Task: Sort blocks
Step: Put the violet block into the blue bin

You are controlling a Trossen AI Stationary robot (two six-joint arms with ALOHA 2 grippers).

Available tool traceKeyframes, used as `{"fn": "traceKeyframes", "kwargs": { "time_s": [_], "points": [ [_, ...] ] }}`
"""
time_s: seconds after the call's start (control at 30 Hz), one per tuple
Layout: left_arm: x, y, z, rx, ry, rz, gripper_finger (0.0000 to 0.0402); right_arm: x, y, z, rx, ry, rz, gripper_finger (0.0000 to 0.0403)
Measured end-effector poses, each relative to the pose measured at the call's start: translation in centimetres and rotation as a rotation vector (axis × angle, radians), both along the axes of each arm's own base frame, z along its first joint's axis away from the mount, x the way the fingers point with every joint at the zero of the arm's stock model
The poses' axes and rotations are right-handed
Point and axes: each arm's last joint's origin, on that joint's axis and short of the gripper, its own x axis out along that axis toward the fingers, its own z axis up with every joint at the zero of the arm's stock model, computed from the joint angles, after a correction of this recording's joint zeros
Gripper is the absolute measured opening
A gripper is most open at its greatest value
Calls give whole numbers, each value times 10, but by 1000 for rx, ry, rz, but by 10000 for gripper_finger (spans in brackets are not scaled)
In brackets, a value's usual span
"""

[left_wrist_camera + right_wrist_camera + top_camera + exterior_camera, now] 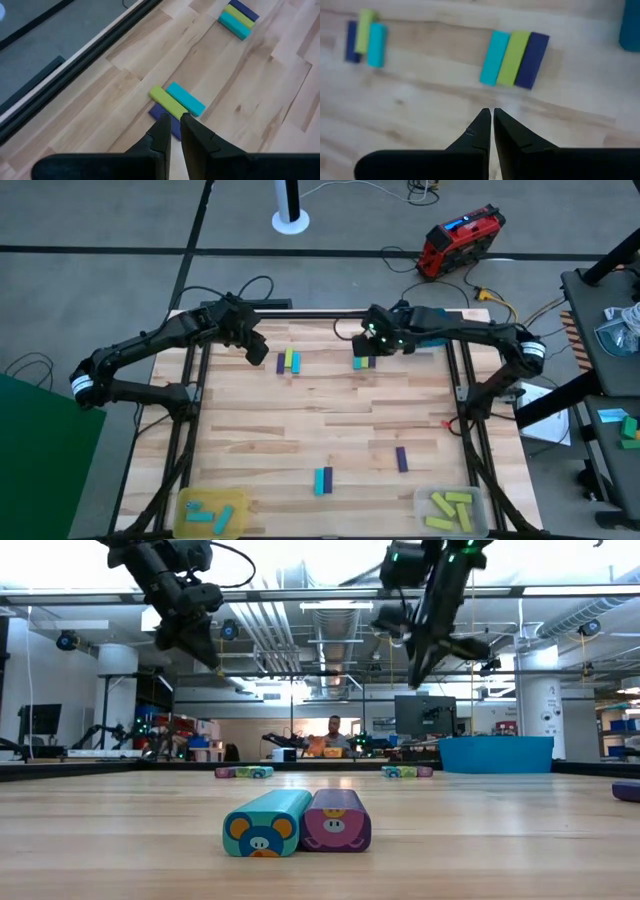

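Two groups of three blocks lie flat near the table's far edge, each with a purple, a yellow-green and a cyan bar side by side: a left group [289, 361] and a right group [362, 363]. My left gripper [258, 350] hovers shut just left of the left group [175, 102], well above the table [190, 625]. My right gripper [375, 340] hovers shut over the right group [514, 59], also high up [425, 640]. A cyan and purple pair [322, 480] and a single purple block [401, 459] lie nearer the front.
A yellow tray [210, 513] with cyan blocks sits at the front left corner. A clear tray [452, 510] with yellow-green blocks sits at the front right. A blue tray [495, 753] stands at the far right. Black frame rails [190, 410] run along the table's sides.
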Motion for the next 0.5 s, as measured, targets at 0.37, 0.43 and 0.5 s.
{"fn": "traceKeyframes", "kwargs": {
  "time_s": [0.37, 0.43, 0.5],
  "points": [
    [2, 1, 2, 21, -19, -9, 21, 16, -31, -60, 90, 165, -88, 13],
    [2, 1, 2, 22, -20, -9, 21, 18, -35, -72, 98, 203, -81, 13],
    [2, 1, 2, 22, -25, -6, 21, 20, -38, -84, 110, 239, -77, 13]
  ]
}}
